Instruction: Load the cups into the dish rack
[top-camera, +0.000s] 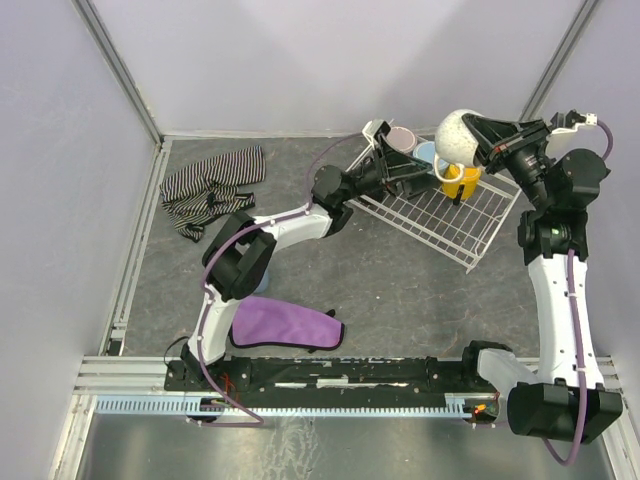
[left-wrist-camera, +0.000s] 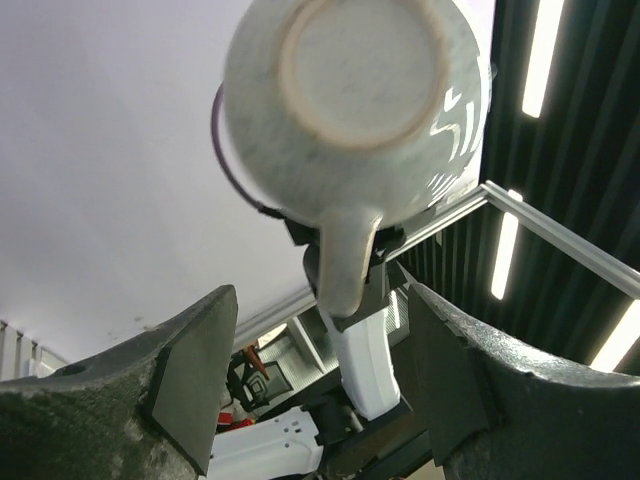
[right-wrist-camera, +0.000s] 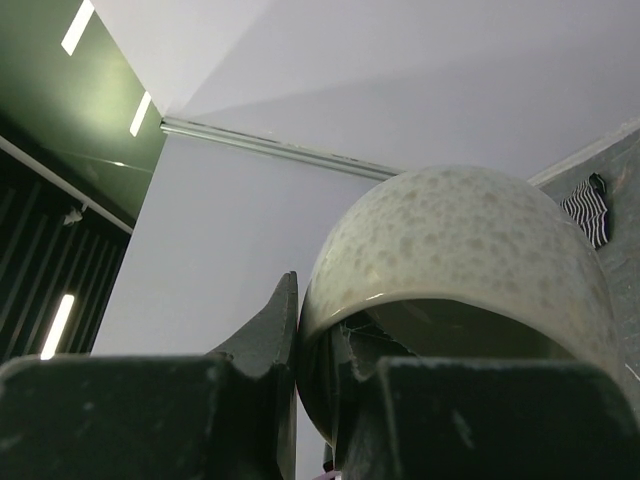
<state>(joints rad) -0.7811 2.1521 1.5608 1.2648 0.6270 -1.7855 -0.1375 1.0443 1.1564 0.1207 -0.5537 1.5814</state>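
My right gripper (top-camera: 472, 142) is shut on the rim of a speckled cream-white mug (top-camera: 455, 135) and holds it in the air above the far end of the white wire dish rack (top-camera: 470, 235). In the right wrist view one finger is outside the mug (right-wrist-camera: 460, 250) and one inside; the gripper (right-wrist-camera: 320, 320) clamps the rim. A pale pink cup (top-camera: 402, 137), a light blue cup (top-camera: 427, 153) and a yellow cup (top-camera: 462, 182) sit in the rack. My left gripper (top-camera: 430, 170) is open and empty, high above these cups. It (left-wrist-camera: 320, 300) looks up at the mug's underside (left-wrist-camera: 360, 100) and handle.
A striped cloth (top-camera: 210, 185) lies at the back left. A purple cloth (top-camera: 283, 325) lies near the left arm's base. Whitish walls close the table at the back and sides. The left arm stretches across the rack's left edge.
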